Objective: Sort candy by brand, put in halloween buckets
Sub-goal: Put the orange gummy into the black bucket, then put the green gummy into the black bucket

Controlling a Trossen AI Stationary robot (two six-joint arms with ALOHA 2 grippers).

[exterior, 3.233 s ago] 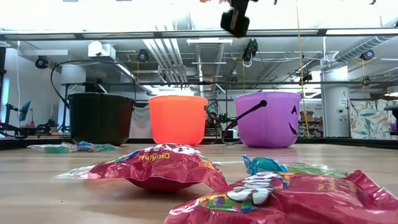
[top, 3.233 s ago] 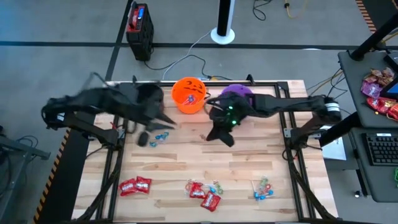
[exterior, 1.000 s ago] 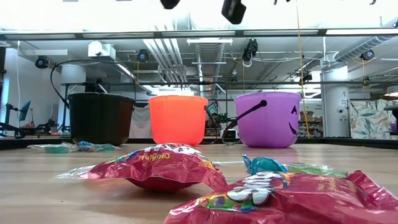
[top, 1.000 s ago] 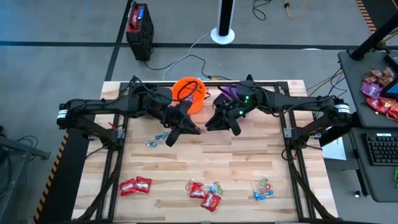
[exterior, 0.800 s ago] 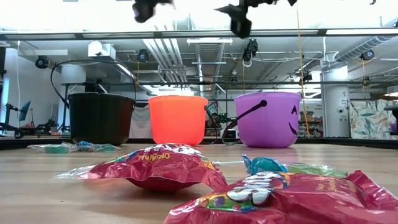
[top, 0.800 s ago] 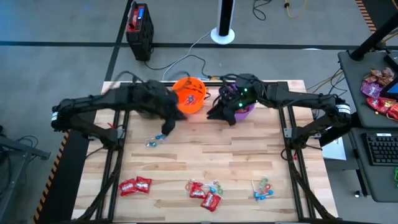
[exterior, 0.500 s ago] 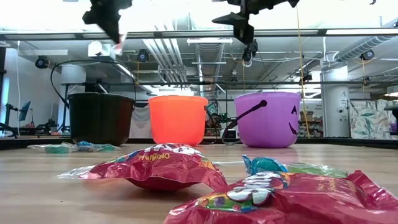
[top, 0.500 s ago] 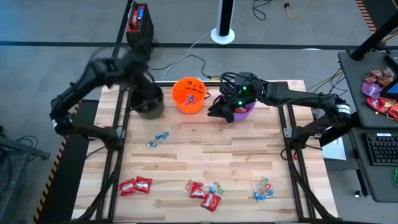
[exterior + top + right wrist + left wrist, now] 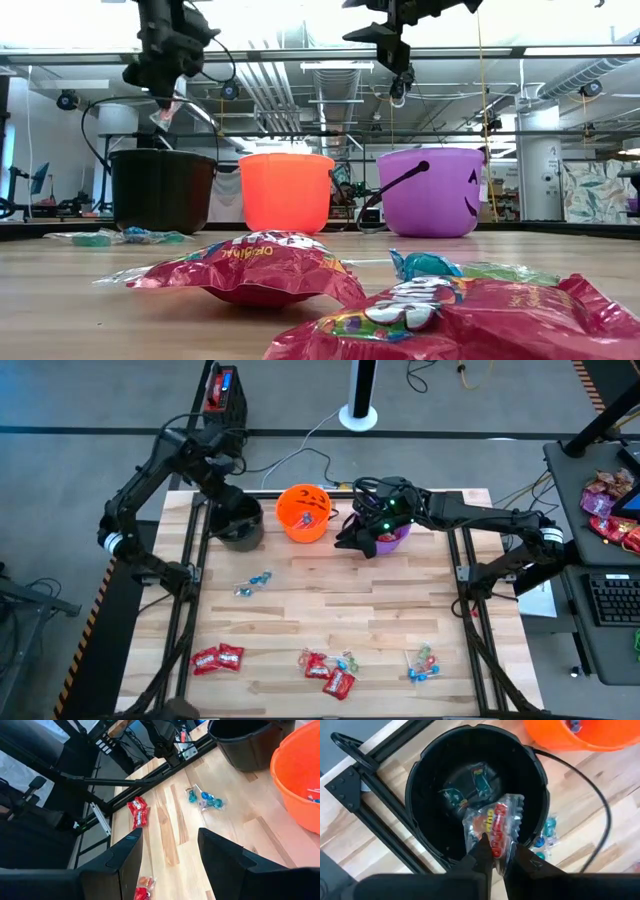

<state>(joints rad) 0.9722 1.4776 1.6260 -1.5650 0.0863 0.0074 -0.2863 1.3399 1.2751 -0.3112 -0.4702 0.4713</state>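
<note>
Directly above the black bucket (image 9: 477, 795) hangs a clear candy packet (image 9: 496, 830), pinched in the left claw (image 9: 499, 857). Beside that bucket stand the orange bucket (image 9: 303, 512) and the purple bucket (image 9: 431, 190), along the tabletop's (image 9: 330, 610) far edge. Over the purple bucket the right claw (image 9: 362, 538) hovers, fingers spread and empty. Blue twist-wrapped pieces (image 9: 252, 582) lie near the black bucket; red packets (image 9: 218, 657) and lollipops (image 9: 422, 664) sit along the near edge.

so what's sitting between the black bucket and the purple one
The orange bucket stands between the black bucket and the purple bucket, all in a row along the table's far edge. The low view shows it; the high view agrees.
</note>
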